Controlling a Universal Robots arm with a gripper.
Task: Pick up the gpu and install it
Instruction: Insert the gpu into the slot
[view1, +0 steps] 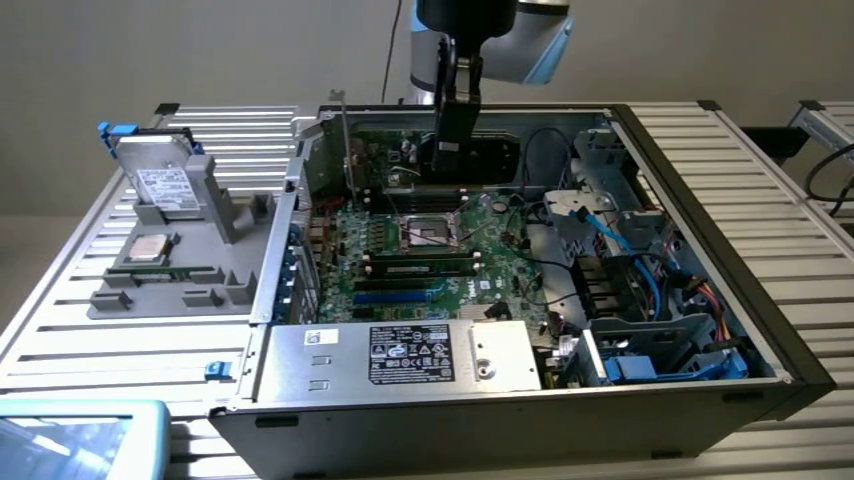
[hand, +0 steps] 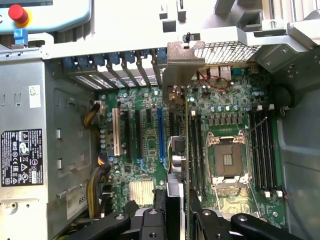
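Gripper (hand: 177, 207) fingers clamp gpu (view1: 451, 140), edge-on above motherboard (hand: 145, 145); risk: skewed approach misses slots (hand: 161, 132), jams it or bends bracket (hand: 181, 65), w/ grip slipping.

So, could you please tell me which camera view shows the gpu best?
The exterior view: the gpu hangs in the gripper above the motherboard, broad face toward the camera. The wrist view gives its thin edge and silver bracket.

A plain beige wall (view1: 160, 50) stands behind the ribbed metal table (view1: 747, 170)
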